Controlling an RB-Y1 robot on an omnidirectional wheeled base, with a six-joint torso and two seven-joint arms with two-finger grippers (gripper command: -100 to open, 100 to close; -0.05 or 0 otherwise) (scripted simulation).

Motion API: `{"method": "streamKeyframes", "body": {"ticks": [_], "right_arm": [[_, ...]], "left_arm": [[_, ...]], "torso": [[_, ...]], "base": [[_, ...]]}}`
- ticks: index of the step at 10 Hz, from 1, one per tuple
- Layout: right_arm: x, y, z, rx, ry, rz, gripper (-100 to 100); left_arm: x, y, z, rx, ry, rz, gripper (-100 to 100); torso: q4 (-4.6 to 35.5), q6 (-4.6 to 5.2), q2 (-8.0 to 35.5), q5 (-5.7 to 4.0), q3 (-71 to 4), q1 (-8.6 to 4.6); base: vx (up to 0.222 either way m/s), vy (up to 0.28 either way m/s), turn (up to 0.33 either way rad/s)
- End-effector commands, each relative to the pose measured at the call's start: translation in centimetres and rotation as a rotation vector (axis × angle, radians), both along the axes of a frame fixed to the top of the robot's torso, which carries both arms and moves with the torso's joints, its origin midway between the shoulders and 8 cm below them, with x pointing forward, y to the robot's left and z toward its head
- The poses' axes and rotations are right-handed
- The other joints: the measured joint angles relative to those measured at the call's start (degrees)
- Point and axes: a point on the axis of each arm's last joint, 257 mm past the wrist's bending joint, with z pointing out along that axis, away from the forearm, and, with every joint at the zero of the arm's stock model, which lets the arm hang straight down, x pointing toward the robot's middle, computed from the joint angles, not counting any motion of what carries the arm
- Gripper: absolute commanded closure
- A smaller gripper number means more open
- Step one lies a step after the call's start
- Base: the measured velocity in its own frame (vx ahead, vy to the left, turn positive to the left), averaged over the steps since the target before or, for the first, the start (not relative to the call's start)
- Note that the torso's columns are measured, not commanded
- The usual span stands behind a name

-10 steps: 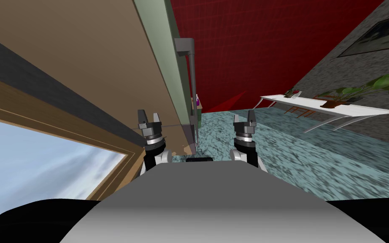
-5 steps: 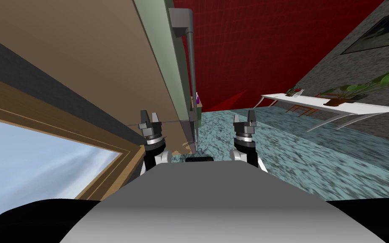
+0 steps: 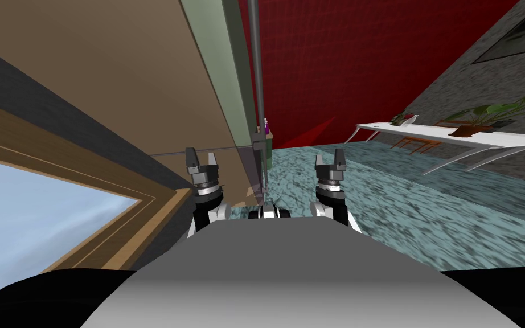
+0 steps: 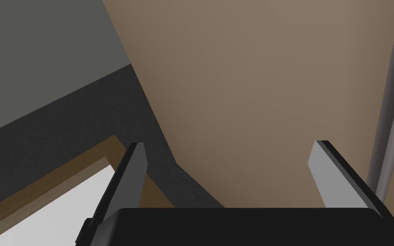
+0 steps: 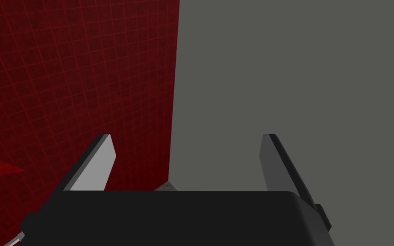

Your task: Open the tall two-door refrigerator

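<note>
The robot's left claw [image 3: 201, 154], fingers spread wide and gripping nothing, pointed up along the tan front of the tall refrigerator [image 3: 142, 74], which rose close on the robot's left. Its long dark grey handle [image 3: 255, 68] ran along the green-grey edge, near the claw's inner finger but not touching it. The right claw [image 3: 329, 156], likewise spread and empty, was held upright at about the same height on the other side of the handle, over a mottled teal floor [image 3: 403, 205] and facing a red wall [image 3: 369, 57]. A white counter [image 3: 426, 132] bearing a potted plant [image 3: 486, 114] stood well off to the right.
</note>
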Motion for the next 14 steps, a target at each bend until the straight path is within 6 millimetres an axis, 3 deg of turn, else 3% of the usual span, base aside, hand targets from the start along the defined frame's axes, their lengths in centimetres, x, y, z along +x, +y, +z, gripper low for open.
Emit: {"method": "streamKeyframes", "body": {"ticks": [1, 6, 14], "right_arm": [[0.0, 0.0, 0.0, 0.0, 0.0, 0.0, 0], [0.0, 0.0, 0.0, 0.0, 0.0, 0.0, 0], [0.0, 0.0, 0.0, 0.0, 0.0, 0.0, 0]], "left_arm": [[0.6, -1.1, -0.1, 0.065, 0.026, -0.037, -100], [2.6, -2.2, -0.2, 0.138, 0.097, -0.081, -100], [5.9, -2.2, -0.8, 0.14, 0.213, -0.091, -100]], "torso": [[0.6, 0.0, 0.5, -0.01, -1.1, -0.02], [0.8, 0.0, 0.8, -0.01, -1.4, -0.03], [0.8, 0.01, 0.7, -0.01, -1.4, -0.01]], "base": [[0.003, -0.022, 0.025], [0.011, -0.039, 0.049], [0.012, -0.043, 0.05]]}}
